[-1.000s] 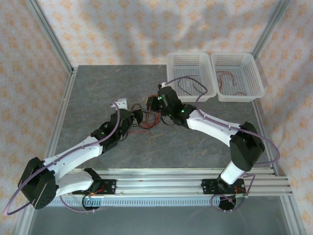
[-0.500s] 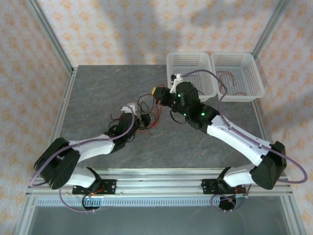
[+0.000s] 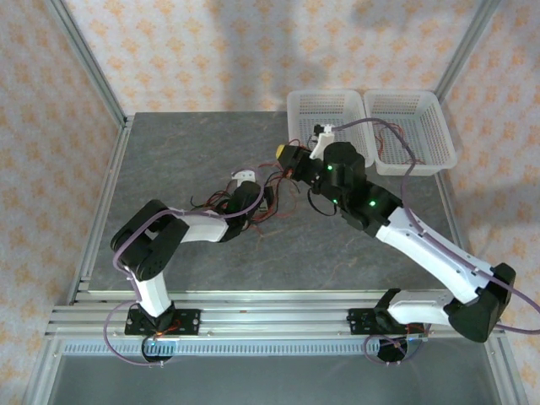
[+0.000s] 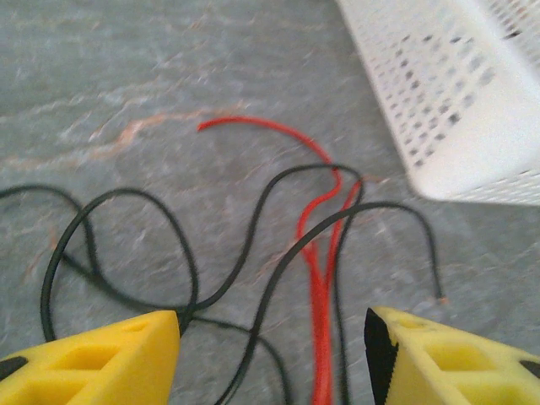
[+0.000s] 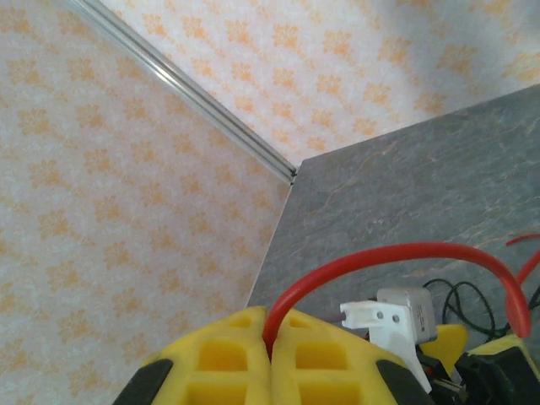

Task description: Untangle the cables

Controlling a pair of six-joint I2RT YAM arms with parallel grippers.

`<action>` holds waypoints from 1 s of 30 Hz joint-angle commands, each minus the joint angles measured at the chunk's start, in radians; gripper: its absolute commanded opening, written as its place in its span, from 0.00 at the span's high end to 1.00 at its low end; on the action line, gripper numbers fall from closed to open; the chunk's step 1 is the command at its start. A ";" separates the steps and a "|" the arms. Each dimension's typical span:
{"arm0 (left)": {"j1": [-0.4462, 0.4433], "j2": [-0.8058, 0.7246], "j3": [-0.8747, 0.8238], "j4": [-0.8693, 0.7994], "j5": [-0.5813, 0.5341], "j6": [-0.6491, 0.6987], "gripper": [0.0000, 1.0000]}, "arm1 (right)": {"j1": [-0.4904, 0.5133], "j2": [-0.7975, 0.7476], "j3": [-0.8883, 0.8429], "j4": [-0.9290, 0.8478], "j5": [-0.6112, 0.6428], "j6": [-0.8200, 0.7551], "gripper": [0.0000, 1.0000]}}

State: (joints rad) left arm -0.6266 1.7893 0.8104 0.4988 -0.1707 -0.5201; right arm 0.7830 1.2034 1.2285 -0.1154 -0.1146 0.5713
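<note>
The left gripper (image 4: 270, 337) sits low over the middle of the table (image 3: 169, 160). Its yellow pads are spread wide with nothing gripped. The cables (image 4: 319, 287), looping black strands crossed by a doubled red one, lie flat on the grey surface and run between and ahead of those pads. In the top view the left arm covers part of the clump, so how many strands are still knotted is hard to tell.

To the right and slightly farther off, the right gripper (image 5: 272, 337) has its pads pressed together on a red wire (image 5: 405, 251). The wire arches up out of the grip and bends back down toward the clump. The white baskets (image 3: 293, 118) stand at the far right, close beyond that gripper.

The step in hand looks like drawing one red strand free. That would go best with the left gripper closing on the black strands to pin the clump. The right could then pull slowly up and toward the baskets, easing off if black loops start to ride along.

Compared with half a second ago, the right gripper has moved right and farther away, nearer the baskets. The left gripper has followed rightward and its elbow has folded in. The wires look more stretched out between them.
</note>
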 commanded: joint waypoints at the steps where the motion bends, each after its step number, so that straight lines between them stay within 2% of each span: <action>1: 0.001 0.018 -0.020 -0.049 -0.056 -0.057 0.39 | 0.004 -0.050 0.095 -0.052 0.097 -0.075 1.00; 11: 0.001 -0.001 -0.140 -0.059 -0.049 -0.146 0.40 | -0.035 -0.028 0.379 -0.178 0.183 -0.236 1.00; 20: 0.001 -0.014 -0.237 -0.027 -0.036 -0.195 0.41 | -0.083 0.092 0.690 -0.252 0.249 -0.377 1.00; 25: -0.001 -0.022 -0.280 -0.005 -0.028 -0.213 0.42 | -0.101 0.162 0.861 -0.249 0.373 -0.494 1.00; 30: -0.002 -0.053 -0.313 0.014 -0.006 -0.218 0.42 | -0.133 0.214 0.941 -0.166 0.535 -0.645 1.00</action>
State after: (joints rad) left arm -0.6281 1.7260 0.5488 0.6250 -0.1982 -0.6914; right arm 0.6666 1.4010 2.1311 -0.3443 0.2935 0.0521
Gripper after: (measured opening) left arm 0.581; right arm 0.041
